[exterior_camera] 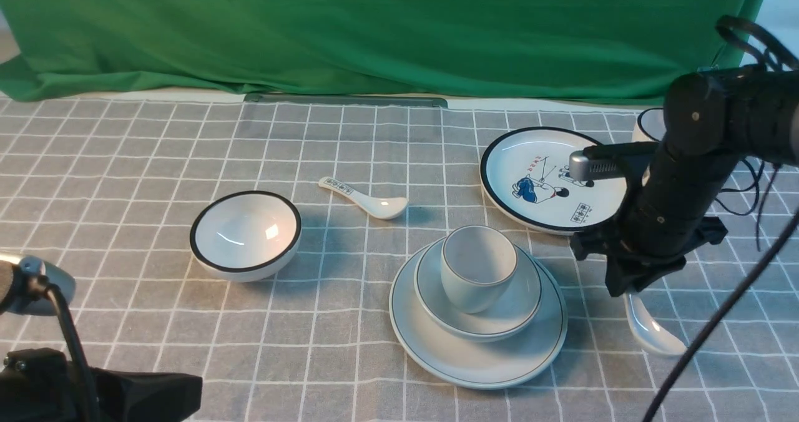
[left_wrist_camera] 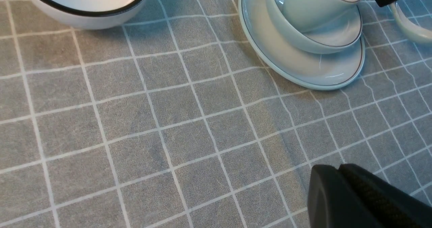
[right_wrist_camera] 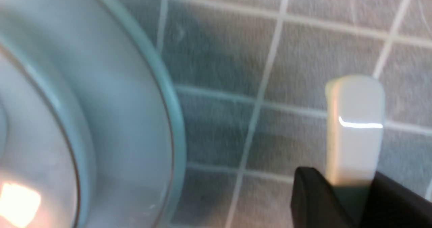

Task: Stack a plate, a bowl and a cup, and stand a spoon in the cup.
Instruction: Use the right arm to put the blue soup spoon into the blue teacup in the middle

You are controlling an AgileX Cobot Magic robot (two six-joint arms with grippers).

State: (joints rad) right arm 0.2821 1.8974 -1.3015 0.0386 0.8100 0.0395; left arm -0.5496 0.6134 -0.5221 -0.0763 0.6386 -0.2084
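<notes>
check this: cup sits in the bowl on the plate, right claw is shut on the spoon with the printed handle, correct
Wrong spoon. The right claw is shut on the plain spoon, its unmarked handle clear in the right wrist view; the printed spoon lies apart on the cloth. The cup does sit in the bowl on the plate.

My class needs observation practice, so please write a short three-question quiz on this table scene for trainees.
1. True or false: the cup sits in the bowl, which sits on the plate.
2. The right end effector grips: A) the plain spoon, B) the black-rimmed bowl, C) the picture plate?
3. How many spoons show in the front view?
Key: 1 true; 2 A; 3 two, the plain spoon and the marked spoon.
</notes>
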